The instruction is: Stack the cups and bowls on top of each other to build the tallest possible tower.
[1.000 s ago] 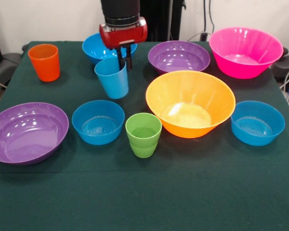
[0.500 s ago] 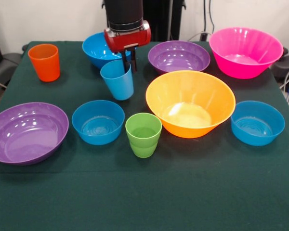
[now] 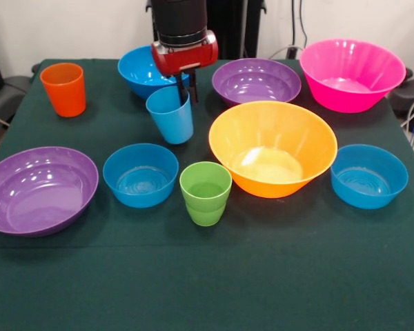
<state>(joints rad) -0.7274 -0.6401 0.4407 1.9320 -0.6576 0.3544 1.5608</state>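
**10 pieces on the counter, 1 cup in the tool**

10 plastic pieces sit spread over the dark green counter [image 3: 207, 289], none set on another. The tool [image 3: 186, 88] comes down from above with its red body over the light blue cup [image 3: 170, 114]; its dark fingers [image 3: 181, 87] are closed on the cup's right rim, 1 finger inside the wall and 1 outside. The cup leans slightly and its base sits close to the cloth; whether it touches cannot be told.

Behind the cup stands a blue bowl [image 3: 136, 69], partly hidden by the tool. To its right along the far edge are a purple bowl [image 3: 256, 81] and the pink bowl [image 3: 351, 74]. The orange cup [image 3: 63, 89] stands upright near the far left corner, well apart from the rest.

In the middle the orange-yellow bowl [image 3: 272, 148] sits just right of the held cup. The green cup [image 3: 205, 193] stands upright in front, between a 2nd blue bowl [image 3: 141, 174] on its left and the orange-yellow bowl. A 2nd purple bowl [image 3: 40, 189] lies at the left edge, and a 3rd blue bowl [image 3: 369, 176] at the right.
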